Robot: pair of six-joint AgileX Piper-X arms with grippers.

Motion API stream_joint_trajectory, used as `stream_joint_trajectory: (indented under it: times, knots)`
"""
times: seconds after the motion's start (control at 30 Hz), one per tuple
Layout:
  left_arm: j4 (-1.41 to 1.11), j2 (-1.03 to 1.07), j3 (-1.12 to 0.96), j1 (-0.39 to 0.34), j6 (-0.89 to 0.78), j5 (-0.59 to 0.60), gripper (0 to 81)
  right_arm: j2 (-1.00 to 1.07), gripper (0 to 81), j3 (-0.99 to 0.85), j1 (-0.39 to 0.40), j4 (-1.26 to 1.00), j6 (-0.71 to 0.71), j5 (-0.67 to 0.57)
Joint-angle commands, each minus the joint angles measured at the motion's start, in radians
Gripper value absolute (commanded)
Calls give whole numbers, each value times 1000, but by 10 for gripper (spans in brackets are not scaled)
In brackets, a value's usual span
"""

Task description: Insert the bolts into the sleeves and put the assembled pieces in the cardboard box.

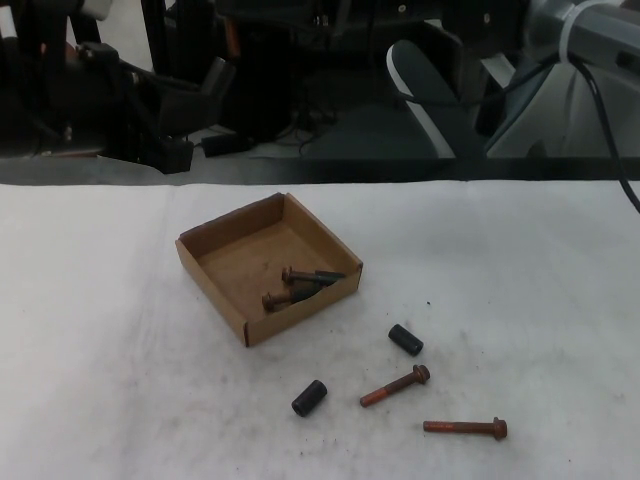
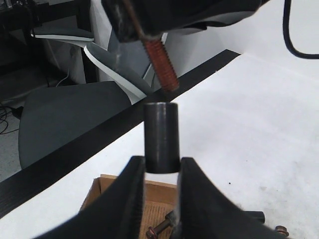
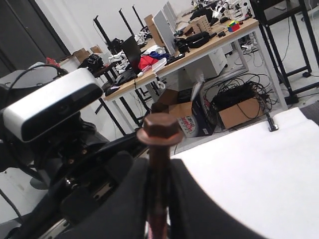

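White bench (image 1: 520, 260), scuffed. Dark, smooth sleeve (image 2: 161, 137) stood upright over the cardboard box (image 1: 215, 285), pinched in the left gripper (image 2: 161, 167). The rusty bolt (image 2: 162, 64), hex-headed, hung thread-tip just above the sleeve's top, clamped by the right gripper (image 3: 159, 172).

**Rust and black on white**

The worktop (image 1: 90, 400) is white, smudged grey; the cardboard box (image 1: 212, 291) tan. The loose bolts (image 1: 395, 386) are rusty orange, the loose sleeves (image 1: 309, 398) black. The held sleeve (image 2: 161, 137) is dark grey, the held bolt (image 3: 159, 130) coppery brown.
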Motion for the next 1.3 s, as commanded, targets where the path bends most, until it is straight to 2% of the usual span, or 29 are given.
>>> stream_joint_trajectory:
  times: [0.0,0.6,1.0,1.27]
  knots:
    - [-19,-5,-2,2,-7,7,8,5,2,-9,2,-5,4,-3]
    - [-34,-5,-2,2,-15,7,8,5,2,-9,24,-5,28,13]
    - [-34,-5,-2,2,-15,7,8,5,2,-9,81,-5,34,12]
    - [-34,-5,-2,2,-38,7,8,5,2,-9,81,-5,34,12]
